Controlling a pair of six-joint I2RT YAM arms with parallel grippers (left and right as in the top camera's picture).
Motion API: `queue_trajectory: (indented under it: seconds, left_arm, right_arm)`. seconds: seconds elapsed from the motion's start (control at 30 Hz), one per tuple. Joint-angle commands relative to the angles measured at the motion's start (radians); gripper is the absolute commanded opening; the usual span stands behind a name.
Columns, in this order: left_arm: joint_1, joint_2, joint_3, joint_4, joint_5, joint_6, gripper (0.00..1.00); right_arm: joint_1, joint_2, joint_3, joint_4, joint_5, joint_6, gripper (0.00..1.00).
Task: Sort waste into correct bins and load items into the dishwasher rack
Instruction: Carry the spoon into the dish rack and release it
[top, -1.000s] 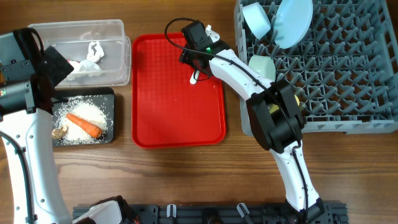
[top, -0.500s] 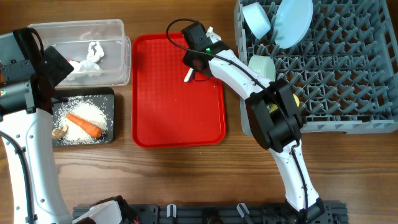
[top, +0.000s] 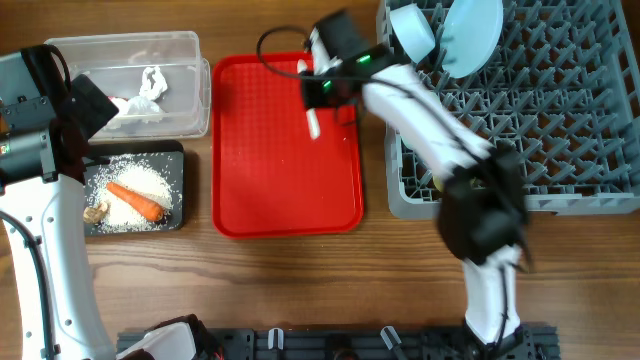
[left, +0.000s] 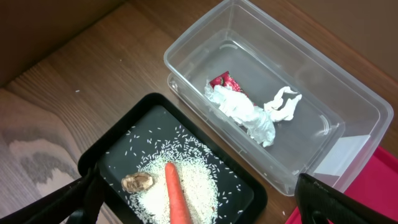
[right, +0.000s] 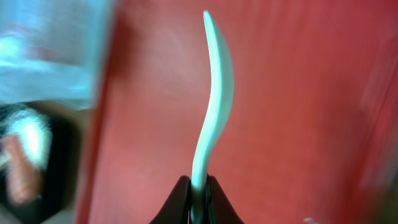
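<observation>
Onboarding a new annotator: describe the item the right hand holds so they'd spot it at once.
Find the flat red tray in the middle of the table. Over its top right part in the overhead view, the right hand pinches a white plastic spoon near its middle. It is the only slim, curved white piece in view, and the only thing held.

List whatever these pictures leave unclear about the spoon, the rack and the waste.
Right wrist view: the frame edge cuts off the white spoon, so its near end is out of sight.
Overhead view: the frame edge cuts off the top and right sides of the dishwasher rack.
Left wrist view: the red wrapper is mostly buried under the tissue.
</observation>
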Motion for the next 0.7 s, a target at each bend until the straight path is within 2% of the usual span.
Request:
queue_trajectory:
  seconds: [0.0,0.1,0.27,0.47,0.57,0.67]
  left_arm:
    - [0.006,-0.007,0.016,0.002,-0.013,0.001,1.00]
    - [0.006,-0.007,0.016,0.002,-0.013,0.001,1.00]
    - [0.006,-0.007,0.016,0.002,-0.013,0.001,1.00]
    - [0.006,-0.007,0.016,0.002,-0.013,0.001,1.00]
    - [0.006,-0.007,0.016,0.002,-0.013,0.001,1.00]
    - [0.006,-0.007,0.016,0.002,-0.013,0.001,1.00]
  right_arm:
    - [-0.068,-0.277,0.014,-0.168,0.068,-0.373,0.04]
    - [-0.136,-0.418,0.014,-0.336,0.330,-0.440,0.04]
    - [-0.264,-0.460,0.010,-0.508,0.390,-0.492,0.04]
    - [-0.459,-0.438,-0.162,-0.409,0.345,-0.432,0.04]
    - [-0.512,-0.436,-0.283,-0.317,0.249,-0.432,0.04]
    - [-0.519,-0.435,-0.380,-0.222,0.238,-0.435,0.04]
